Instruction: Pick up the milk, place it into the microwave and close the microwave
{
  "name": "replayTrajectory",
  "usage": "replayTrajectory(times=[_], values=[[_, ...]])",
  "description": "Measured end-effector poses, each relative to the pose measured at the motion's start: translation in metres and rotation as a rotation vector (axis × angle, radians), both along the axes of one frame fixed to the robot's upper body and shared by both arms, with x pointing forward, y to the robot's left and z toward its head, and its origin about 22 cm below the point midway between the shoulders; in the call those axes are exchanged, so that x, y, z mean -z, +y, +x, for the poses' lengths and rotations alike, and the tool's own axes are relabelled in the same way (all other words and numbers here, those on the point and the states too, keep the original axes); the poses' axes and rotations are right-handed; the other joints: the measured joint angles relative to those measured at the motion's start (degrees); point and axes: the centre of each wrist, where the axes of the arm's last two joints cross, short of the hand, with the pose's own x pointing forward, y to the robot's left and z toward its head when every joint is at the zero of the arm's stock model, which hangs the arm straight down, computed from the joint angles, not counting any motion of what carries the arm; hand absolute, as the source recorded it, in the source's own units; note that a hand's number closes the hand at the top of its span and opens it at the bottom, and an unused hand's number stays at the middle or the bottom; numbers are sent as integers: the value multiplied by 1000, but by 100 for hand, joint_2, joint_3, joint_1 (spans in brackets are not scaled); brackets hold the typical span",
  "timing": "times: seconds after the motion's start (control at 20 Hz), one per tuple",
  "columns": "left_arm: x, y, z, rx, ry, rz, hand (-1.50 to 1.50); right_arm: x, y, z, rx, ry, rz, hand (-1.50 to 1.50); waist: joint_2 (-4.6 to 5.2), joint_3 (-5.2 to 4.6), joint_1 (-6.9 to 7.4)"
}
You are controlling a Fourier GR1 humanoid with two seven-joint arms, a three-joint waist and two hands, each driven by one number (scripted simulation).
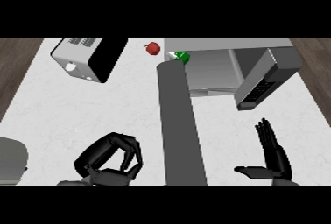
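Observation:
The milk (179, 56), a small white and green carton, stands at the left inside the open microwave (213, 65) at the back right. The microwave door (266, 81) hangs swung out toward me. Its long grey shape (181, 127) runs up the middle from the lower edge and ends right below the milk. My left hand (111, 156) sits at the lower left with fingers curled and nothing in them. My right hand (272, 151) rests open at the lower right, fingers up, to the right of the door.
A white and black appliance (87, 59) lies tilted at the back left. A red apple (153, 48) sits just left of the milk. A grey object (9, 162) pokes in at the left edge. White counter (71, 113) spreads between the appliance and my hands.

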Motion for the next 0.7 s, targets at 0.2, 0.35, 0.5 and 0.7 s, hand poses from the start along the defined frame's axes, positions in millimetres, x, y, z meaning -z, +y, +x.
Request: replayTrajectory(times=[0.2,0.35,0.5,0.7], values=[[11,-19,4,39,-8,22,150,-6,-31,-38,40,-7,-11,-150,13,-1,3],[19,-37,7,53,-42,33,150,-15,-42,-59,38,-20,-5,-150,26,-3,9],[29,-55,8,73,-49,25,150,-32,-56,-74,38,-55,0,-150,42,0,20],[36,-84,5,119,-56,34,150,-54,-59,-86,10,-104,19,-150,52,3,17]])
